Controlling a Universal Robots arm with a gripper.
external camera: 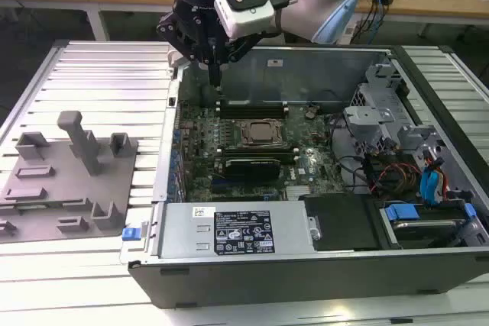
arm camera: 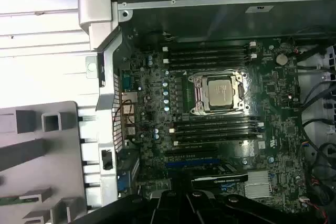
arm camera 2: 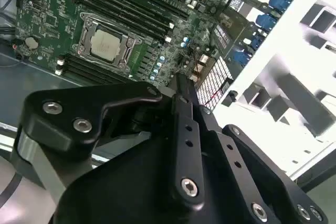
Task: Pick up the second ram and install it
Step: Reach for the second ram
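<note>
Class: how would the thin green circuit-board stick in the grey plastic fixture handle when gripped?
The thin green circuit-board stick looks flat and slim: probably light, stiff. Likely fragile, being bare board. The grey plastic fixture may resist sliding.

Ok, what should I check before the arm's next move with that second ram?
1. Case open, board exposed: ok.
2. Gripper above the board, near the case's far wall: ok.
3. Anything held in the gripper: cannot tell.
4. Ram's place: a green strip in the fixture may be it: cannot tell.
5. Slots beside the socket unobstructed: ok.
6. Cables lie away from the slots: ok.
</note>
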